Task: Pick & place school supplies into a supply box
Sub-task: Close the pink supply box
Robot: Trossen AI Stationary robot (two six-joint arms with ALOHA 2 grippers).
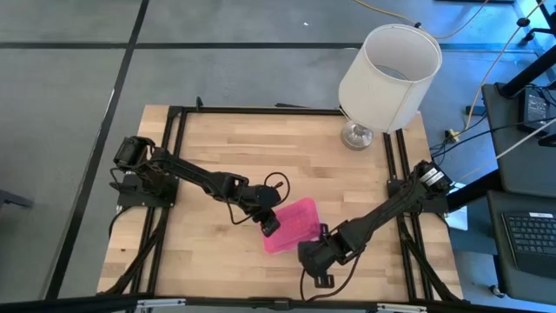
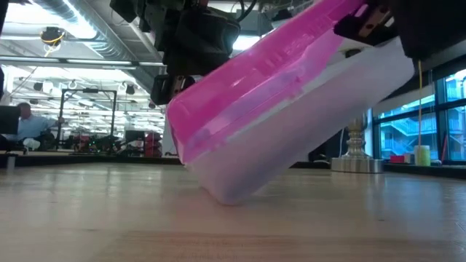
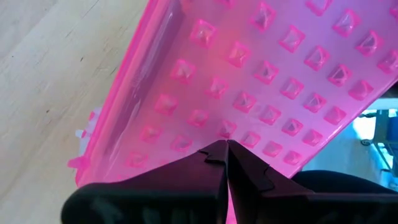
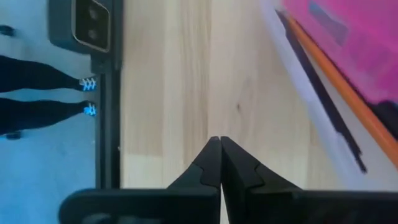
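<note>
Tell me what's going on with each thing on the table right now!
supply box: pink lid closed, tilted up on one edge in the low view.
pens: an orange and a dark one inside the box.
left gripper: fingers shut, at the lid.
right gripper: fingers shut, holding nothing, beside the box.
lamp: upright at the table's far edge.

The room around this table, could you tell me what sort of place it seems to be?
Probably an open-plan lab or workshop: exposed ceiling ducts over rows of equipment, a seated person at a far desk, and a side desk with a keyboard beside the wooden table.
</note>
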